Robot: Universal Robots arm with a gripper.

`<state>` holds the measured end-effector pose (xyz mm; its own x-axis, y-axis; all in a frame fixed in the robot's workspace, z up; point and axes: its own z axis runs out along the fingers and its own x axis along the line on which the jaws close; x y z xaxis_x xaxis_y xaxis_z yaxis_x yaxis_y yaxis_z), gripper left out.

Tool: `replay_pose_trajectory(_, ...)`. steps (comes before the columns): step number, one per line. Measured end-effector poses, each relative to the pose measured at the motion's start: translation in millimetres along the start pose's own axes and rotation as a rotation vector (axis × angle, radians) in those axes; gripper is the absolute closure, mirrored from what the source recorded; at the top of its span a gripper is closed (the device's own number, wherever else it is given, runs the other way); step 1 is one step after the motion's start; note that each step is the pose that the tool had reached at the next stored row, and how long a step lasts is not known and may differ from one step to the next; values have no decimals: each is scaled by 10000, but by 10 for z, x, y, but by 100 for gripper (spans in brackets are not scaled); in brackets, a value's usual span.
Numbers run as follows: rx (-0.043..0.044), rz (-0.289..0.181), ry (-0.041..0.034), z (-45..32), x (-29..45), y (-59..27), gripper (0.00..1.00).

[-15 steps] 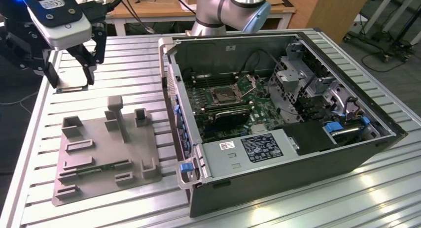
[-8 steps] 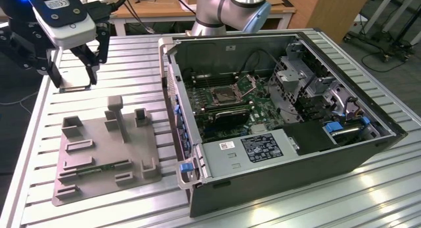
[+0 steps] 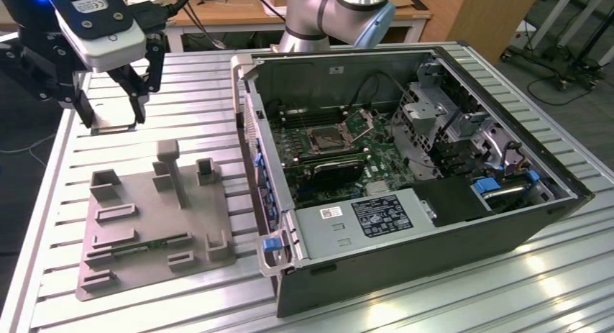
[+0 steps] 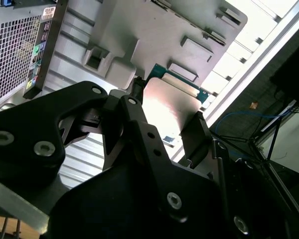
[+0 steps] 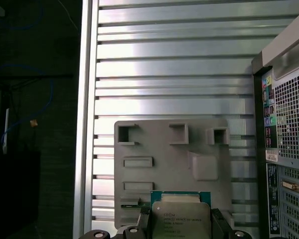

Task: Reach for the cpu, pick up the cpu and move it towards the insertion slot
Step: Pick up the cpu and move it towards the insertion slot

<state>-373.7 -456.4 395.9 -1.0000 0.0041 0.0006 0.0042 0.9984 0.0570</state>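
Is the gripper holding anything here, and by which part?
Yes. The gripper holds the cpu, clamped by two opposite side edges, with its metal top left uncovered.

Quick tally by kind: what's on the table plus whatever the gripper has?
cpu: 1
insertion slot: 1
grey tray: 1
memory stick: 1
computer case: 1
Total: 5

I've got a ribbed metal table (image 3: 192, 88) carrying two things. A grey tray (image 3: 139, 214) lies flat on the slats at the exterior view's left. Just beside it, at the exterior view's right, an open case (image 3: 403, 275) rests on its side.
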Motion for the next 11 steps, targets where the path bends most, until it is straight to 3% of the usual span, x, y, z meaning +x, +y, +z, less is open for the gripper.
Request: replay_pose_trajectory(11,-1,0,-1,0,-26,0,45)
